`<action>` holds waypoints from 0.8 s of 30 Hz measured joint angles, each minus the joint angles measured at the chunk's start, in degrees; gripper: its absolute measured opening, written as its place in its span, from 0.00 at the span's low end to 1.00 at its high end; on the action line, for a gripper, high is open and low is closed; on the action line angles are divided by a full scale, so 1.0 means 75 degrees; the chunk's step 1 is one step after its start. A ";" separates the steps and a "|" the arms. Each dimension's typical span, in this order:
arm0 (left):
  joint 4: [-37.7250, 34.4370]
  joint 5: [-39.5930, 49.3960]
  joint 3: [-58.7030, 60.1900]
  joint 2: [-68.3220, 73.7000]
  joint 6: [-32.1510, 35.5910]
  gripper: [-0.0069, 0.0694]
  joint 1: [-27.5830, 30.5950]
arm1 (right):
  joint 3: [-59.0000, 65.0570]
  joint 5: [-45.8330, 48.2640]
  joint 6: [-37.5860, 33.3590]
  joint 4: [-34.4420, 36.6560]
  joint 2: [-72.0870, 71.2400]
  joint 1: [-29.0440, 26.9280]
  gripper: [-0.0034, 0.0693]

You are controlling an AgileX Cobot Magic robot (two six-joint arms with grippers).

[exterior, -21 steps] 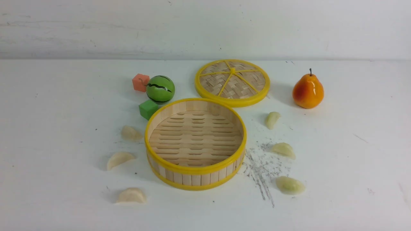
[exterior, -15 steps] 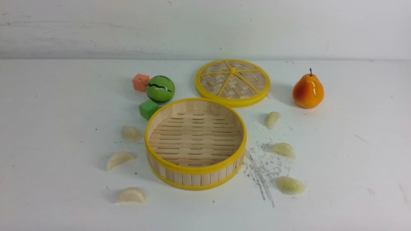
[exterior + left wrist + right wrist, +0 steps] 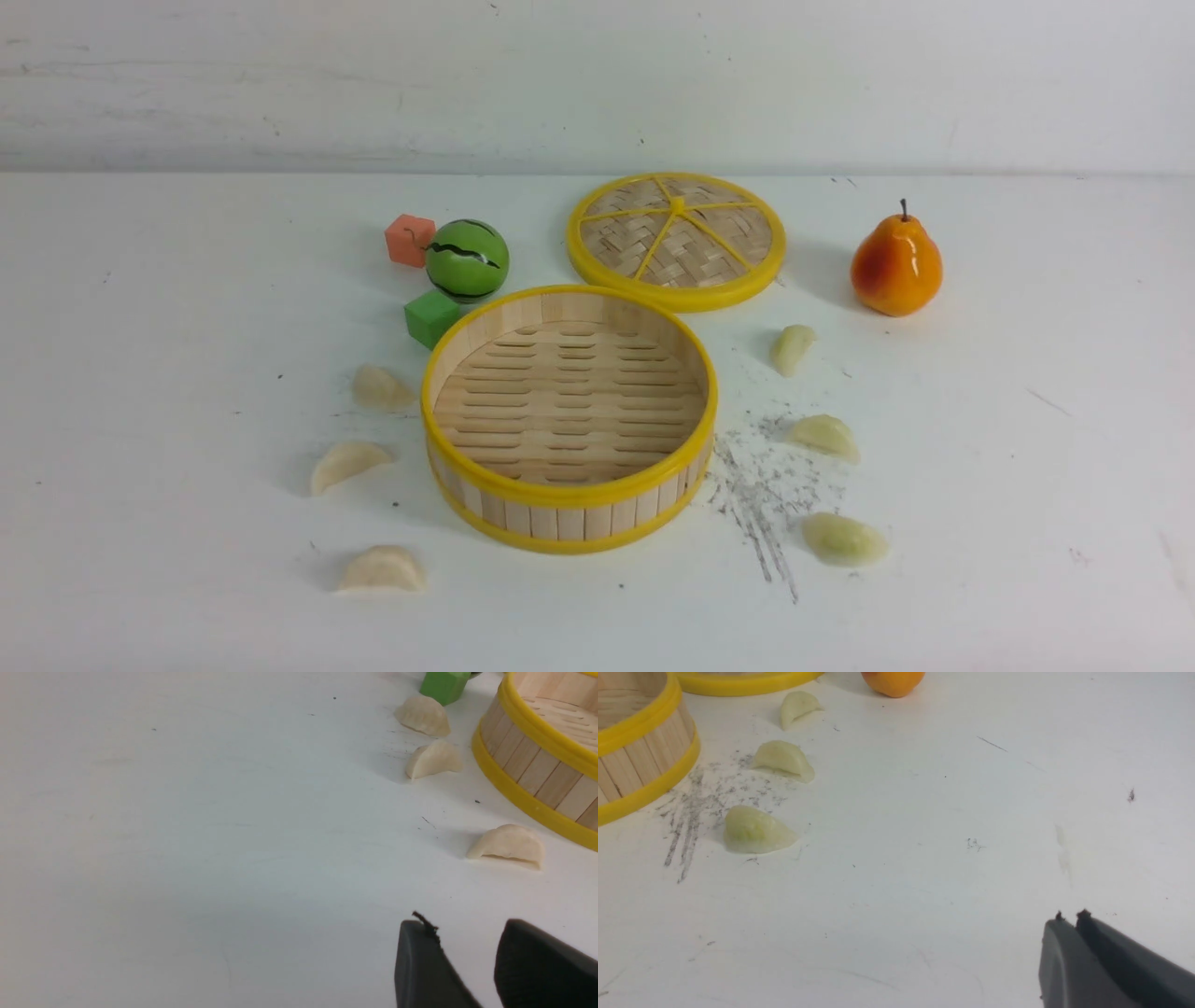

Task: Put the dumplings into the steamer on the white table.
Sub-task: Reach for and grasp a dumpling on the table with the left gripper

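The steamer (image 3: 568, 485) stands empty in the middle of the white table (image 3: 140, 280). Three cream dumplings lie to its left (image 3: 381, 387) (image 3: 347, 462) (image 3: 383, 569). Three pale greenish dumplings lie to its right (image 3: 792, 347) (image 3: 825, 435) (image 3: 842, 539). Neither arm shows in the front view. My left gripper (image 3: 462, 926) is open with nothing between its fingers, short of the nearest cream dumpling (image 3: 508, 844) and the steamer wall (image 3: 532, 770). My right gripper (image 3: 1070, 917) is shut and empty, well away from the greenish dumplings (image 3: 754, 830) (image 3: 783, 759) (image 3: 797, 705).
The flat woven lid (image 3: 676, 239) lies behind the steamer. An orange pear (image 3: 894, 263) stands at the right. A green striped ball (image 3: 466, 260), an orange cube (image 3: 409, 239) and a green cube (image 3: 431, 317) sit behind the steamer at the left. Grey scuffs (image 3: 756, 495) mark the table.
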 joint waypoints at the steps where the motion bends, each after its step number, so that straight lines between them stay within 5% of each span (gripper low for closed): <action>1: 0.0003 0.0000 0.0000 0.0000 0.0000 0.40 0.0000 | 0.0000 0.0000 0.0000 0.0000 0.0000 0.0000 0.09; 15: 0.0009 -0.0395 0.0000 0.0000 0.0000 0.40 0.0000 | 0.0000 0.0000 0.0000 -0.0019 0.0000 0.0000 0.12; 20: 0.0009 -0.2438 0.0000 0.0000 0.0000 0.40 0.0000 | 0.0067 -0.0683 0.0000 -0.0417 0.0000 0.0000 0.13; 24: 0.0009 -0.4199 0.0000 0.0000 0.0000 0.40 0.0000 | 0.0074 -0.2786 0.0000 -0.0410 0.0000 0.0000 0.14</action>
